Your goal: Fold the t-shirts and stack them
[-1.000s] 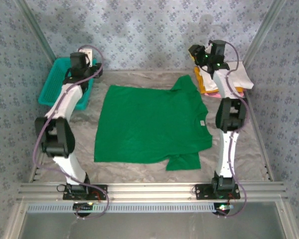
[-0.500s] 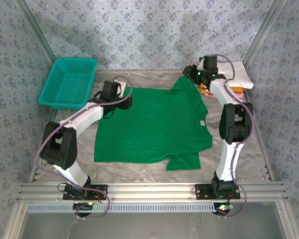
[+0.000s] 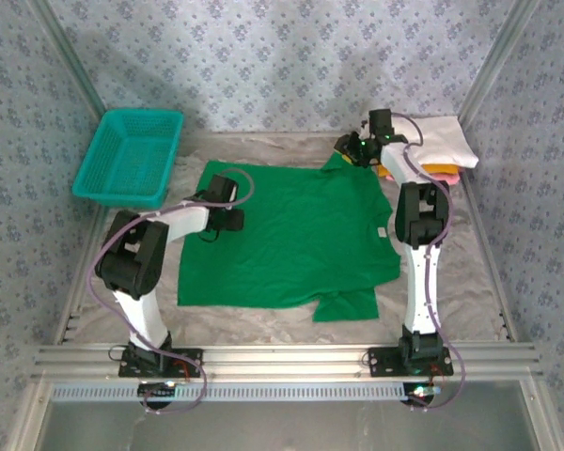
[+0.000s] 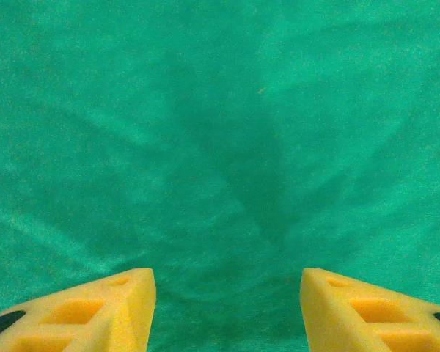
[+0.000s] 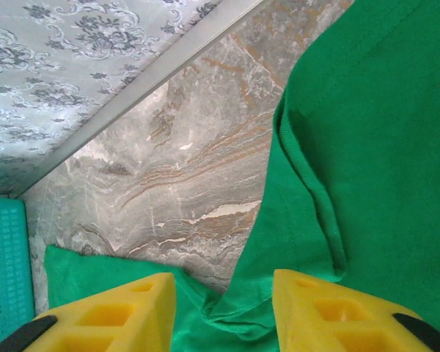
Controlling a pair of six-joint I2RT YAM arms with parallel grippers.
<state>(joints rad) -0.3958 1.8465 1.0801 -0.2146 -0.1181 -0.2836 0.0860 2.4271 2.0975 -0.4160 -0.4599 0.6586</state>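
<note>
Left gripper [image 3: 227, 220] low over the far-left part of the green t-shirt [image 3: 291, 235], just inside the cloth's left edge, to the right of and nearer than the teal mesh basket [image 3: 122, 191] in the far-left corner. In its wrist view, yellow fingers [image 4: 95, 312] spread wide, only smooth green fabric below and between them. Released, holding nothing. Cannot tell whether the tips touch the cloth.

Green t-shirt spread flat across the middle of the marbled table [image 3: 470, 282]: hem to the left, neck to the right, one short sleeve pointing far, the other pointing near and slightly rumpled at the near edge. Well apart from the basket.

Right gripper [image 3: 348, 150] at the shirt's far sleeve, close to the far wall. In its wrist view, yellow fingers [image 5: 330, 308] parted, straddling the sleeve's edge where the cloth bunches into a small fold, bare marbled surface beyond it. Loose rather than clenched, with the fold lying in the gap, not visibly pinched.

Further right, in the far-right corner, stack of folded t-shirts [image 3: 442, 141]: white on top, orange-yellow layer [image 3: 439, 170] showing along the near side beneath it. Gap between stack and green sleeve hidden by the right arm.
</note>
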